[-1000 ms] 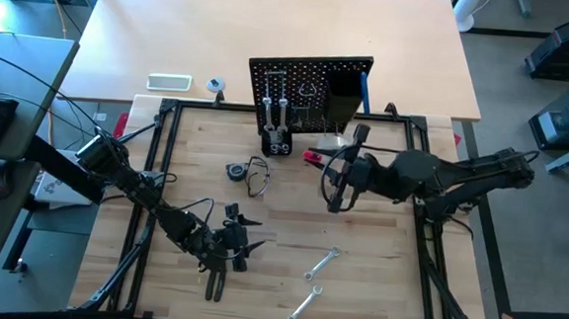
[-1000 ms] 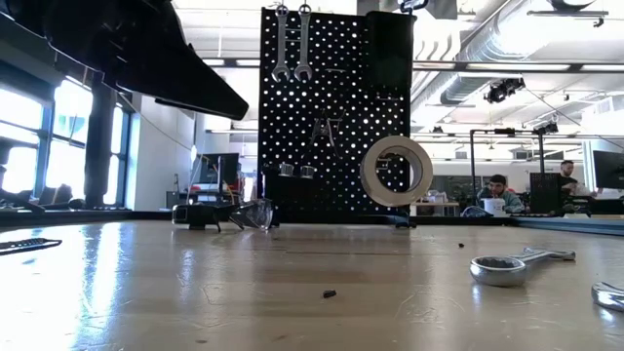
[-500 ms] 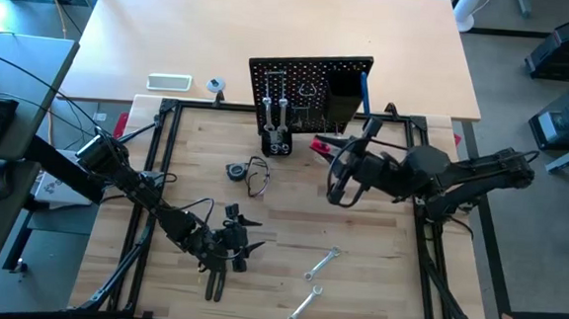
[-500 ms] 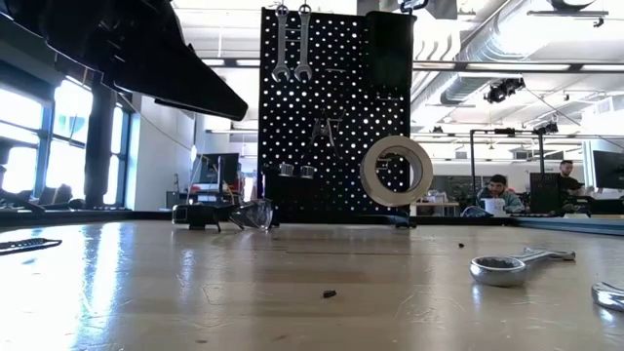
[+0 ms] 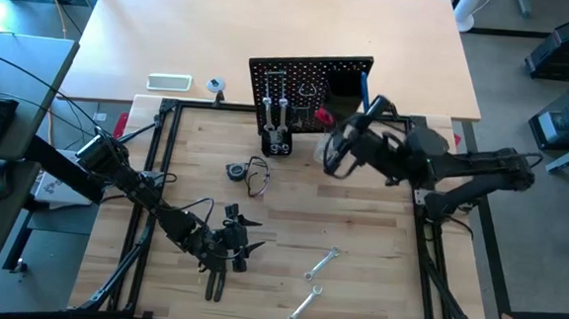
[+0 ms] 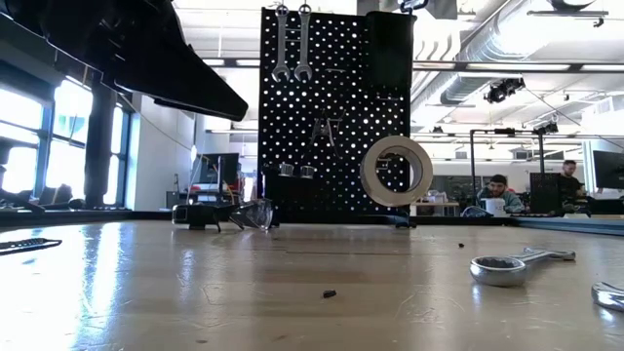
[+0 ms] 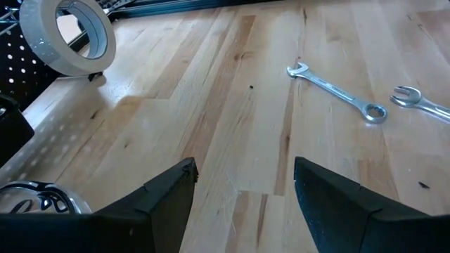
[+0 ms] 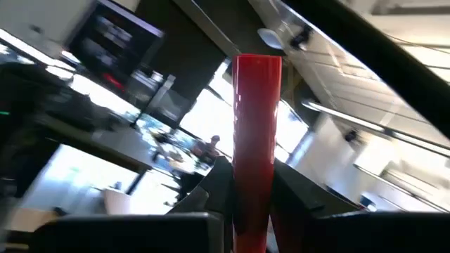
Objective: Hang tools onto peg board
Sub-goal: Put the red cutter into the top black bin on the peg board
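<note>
— Which arm is doing the work, from where you stand?

— The right one. The right gripper [image 5: 328,132] is up in front of the peg board [image 5: 309,82], fingers clamped on the red-handled cutter [image 5: 322,115]. Its wrist view shows one red handle [image 8: 254,140] standing straight up between the dark fingers, so it is pinched by the handle end, not the jaws end.

— Will that grip hold?

— I'd guess the plastic sleeve is smooth and a bit slippery, while the steel head carries most of the weight. Held far from the head, the cutter could swing or pivot. It's stiff, though, nothing to bend or break. Gripping nearer the pivot would steady it, but the handles have to stay free enough to straddle a hook.

— And the left arm?

— The left gripper [image 5: 227,250] sits low over the near part of the table [image 5: 378,254], fingers spread and nothing between them. Black-handled pliers [image 5: 216,279] lie just beside it. I'd take those across both handles near the joint; they look heavy for their size.

— What's left on the wood?

— Two silver wrenches [image 5: 321,265] lying flat, right of that gripper. Thin, hard and slick, awkward to pinch off a flat surface; the shaft middle is the balanced spot. The pale tape roll [image 6: 396,171] hangs on the board, light and clear of the wood. Two wrenches [image 6: 291,41] already hang at the top of the board.
</note>
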Motion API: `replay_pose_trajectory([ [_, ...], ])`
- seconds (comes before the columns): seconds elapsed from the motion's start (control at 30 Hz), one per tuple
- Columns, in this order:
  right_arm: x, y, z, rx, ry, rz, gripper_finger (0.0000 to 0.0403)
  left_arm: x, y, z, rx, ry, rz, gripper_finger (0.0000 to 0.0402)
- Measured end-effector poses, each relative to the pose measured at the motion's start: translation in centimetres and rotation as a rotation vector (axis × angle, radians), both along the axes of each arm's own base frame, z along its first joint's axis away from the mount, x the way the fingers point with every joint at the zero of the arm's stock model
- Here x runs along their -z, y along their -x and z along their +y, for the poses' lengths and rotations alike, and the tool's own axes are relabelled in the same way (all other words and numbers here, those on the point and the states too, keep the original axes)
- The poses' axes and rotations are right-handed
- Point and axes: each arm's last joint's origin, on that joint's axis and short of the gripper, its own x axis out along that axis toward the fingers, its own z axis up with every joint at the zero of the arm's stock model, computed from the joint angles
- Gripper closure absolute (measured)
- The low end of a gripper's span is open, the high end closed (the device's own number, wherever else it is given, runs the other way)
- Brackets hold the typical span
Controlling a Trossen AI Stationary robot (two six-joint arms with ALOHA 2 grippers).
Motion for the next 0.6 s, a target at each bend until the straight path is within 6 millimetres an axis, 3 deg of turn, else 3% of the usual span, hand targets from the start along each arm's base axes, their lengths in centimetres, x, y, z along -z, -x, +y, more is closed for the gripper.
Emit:
replay_pose_trajectory([
  [0.6,0.9,-0.1,-7.7,0.237,-0.114,0.011,0.0350,0.0,0.0,0.0,0.008,-0.016,0.006,0.0170],
])
